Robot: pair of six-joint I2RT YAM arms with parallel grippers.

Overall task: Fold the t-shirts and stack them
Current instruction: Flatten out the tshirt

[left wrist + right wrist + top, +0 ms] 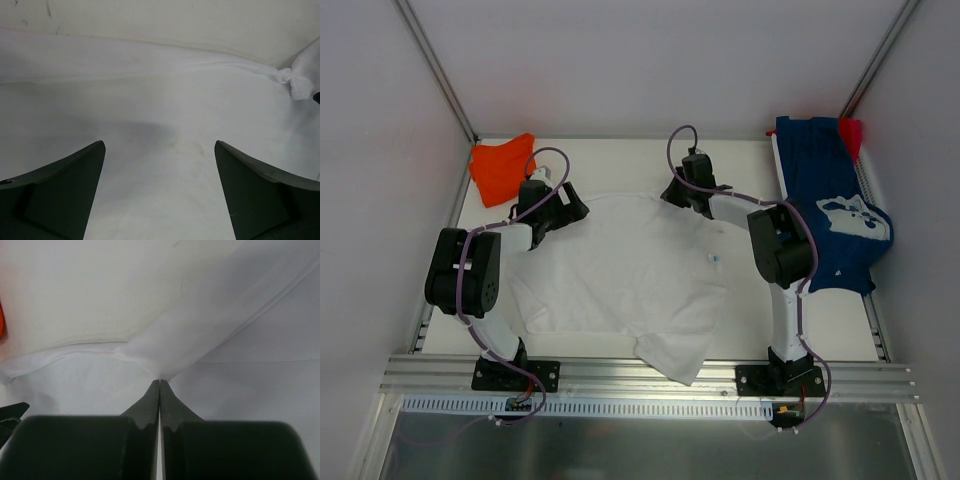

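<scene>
The pale surface (620, 150) carries everything. The white t-shirt (620, 270) is the largest thing on it. It lies spread across the middle, rumpled, and one part hangs over the near edge between the two arm bases.

The navy t-shirt (825, 215) with its white print lies along the right edge, running from the far right corner toward the near side, and part of it droops over that edge. The orange t-shirt (500, 170) sits bunched in the far left corner, well apart from the navy one and just beside the left arm. The small red t-shirt (851, 131) shows only as a scrap at the far right corner, touching the far end of the navy cloth.

The left tool (160, 150) hangs low over the far left part of the white t-shirt with its fingers wide apart; nothing is between them and only flat white cloth lies below.

The right tool (159, 382) is at the far edge of the white t-shirt, right of centre. Its fingers are pressed together, clamped on a pinched ridge of the white cloth, and a taut fold runs away from the tips.
</scene>
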